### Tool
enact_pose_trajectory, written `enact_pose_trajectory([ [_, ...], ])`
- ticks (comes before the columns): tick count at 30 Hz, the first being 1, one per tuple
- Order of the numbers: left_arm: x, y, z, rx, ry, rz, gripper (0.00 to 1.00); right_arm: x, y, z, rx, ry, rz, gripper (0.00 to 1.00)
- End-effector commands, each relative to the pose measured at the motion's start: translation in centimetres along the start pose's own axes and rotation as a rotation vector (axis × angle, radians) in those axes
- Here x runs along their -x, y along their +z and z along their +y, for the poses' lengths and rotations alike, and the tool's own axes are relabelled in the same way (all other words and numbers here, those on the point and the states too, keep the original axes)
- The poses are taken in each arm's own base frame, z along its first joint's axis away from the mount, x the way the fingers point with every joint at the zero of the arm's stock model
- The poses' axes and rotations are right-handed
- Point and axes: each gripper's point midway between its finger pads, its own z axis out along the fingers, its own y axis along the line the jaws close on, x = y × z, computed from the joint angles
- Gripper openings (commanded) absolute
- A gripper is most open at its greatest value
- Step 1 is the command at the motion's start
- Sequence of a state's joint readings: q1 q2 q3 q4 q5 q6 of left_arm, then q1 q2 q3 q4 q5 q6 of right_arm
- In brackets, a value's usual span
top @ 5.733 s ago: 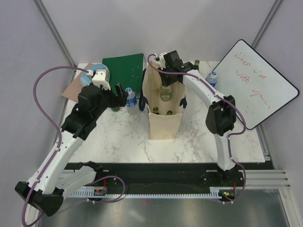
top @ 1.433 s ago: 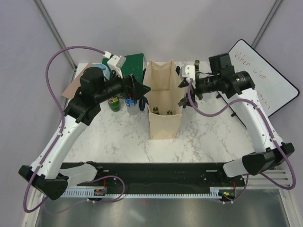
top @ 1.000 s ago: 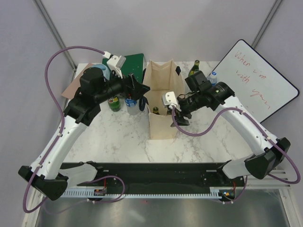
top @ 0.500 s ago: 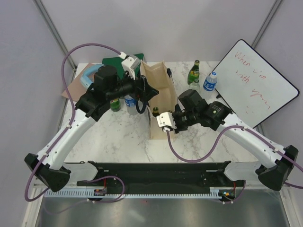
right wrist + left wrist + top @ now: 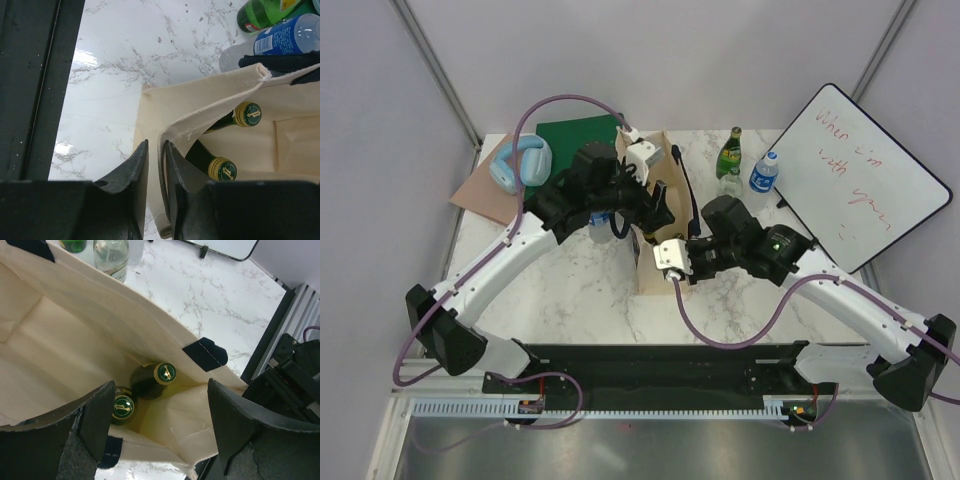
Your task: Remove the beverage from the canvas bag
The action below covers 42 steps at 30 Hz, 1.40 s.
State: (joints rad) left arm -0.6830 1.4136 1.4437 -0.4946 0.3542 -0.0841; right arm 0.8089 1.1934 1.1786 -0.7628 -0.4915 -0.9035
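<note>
The canvas bag (image 5: 658, 278) stands upright on the marble surface (image 5: 570, 290), between the two arms. The right fingers (image 5: 134, 172) are pressed together on the cloth of its near rim. I think this grip is there to steady the bag and to pull its mouth open. The left fingers (image 5: 95, 420) are spread wide apart and hold nothing. They hang over the opening and point down into it, probably to reach for a drink.

At the bottom of the bag, two green glass bottles lean in one corner. The first bottle (image 5: 152, 381) shows its cap and its neck. Of the second bottle (image 5: 122, 406), almost only the cap can be seen. Their bodies are in shadow and no label can be read. In the top view, the left arm covers the mouth of the bag, so of the bottles inside only a cap shows there.
</note>
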Motion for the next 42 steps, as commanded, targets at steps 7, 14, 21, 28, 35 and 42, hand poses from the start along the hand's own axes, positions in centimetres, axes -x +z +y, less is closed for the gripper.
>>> enact_pose_trajectory([
  [7,-3.9,0.5,2.1,0.153,-0.042,0.195,0.80,0.5,1.1,0.4,0.053,0.064,-0.020,0.40],
  [14,-6.5,0.5,3.2,0.226,-0.067,0.311,0.78,0.2,0.3,-0.4,0.002,0.079,0.001,0.52],
  [21,-7.6,0.8,3.7,0.269,-0.074,0.372,0.76,-0.1,-1.0,-0.9,-0.015,0.137,-0.034,0.73],
  [28,-9.2,1.9,3.3,0.281,-0.069,0.451,0.71,-1.2,-2.7,-2.4,-0.063,0.172,-0.043,0.77],
  [35,-10.6,2.3,3.4,0.297,-0.065,0.508,0.61,-1.4,-3.1,-2.4,-0.070,0.203,-0.053,0.77],
  [42,-11.5,2.1,3.8,0.337,-0.037,0.567,0.39,-1.4,-3.3,-3.0,-0.080,0.218,-0.060,0.77],
])
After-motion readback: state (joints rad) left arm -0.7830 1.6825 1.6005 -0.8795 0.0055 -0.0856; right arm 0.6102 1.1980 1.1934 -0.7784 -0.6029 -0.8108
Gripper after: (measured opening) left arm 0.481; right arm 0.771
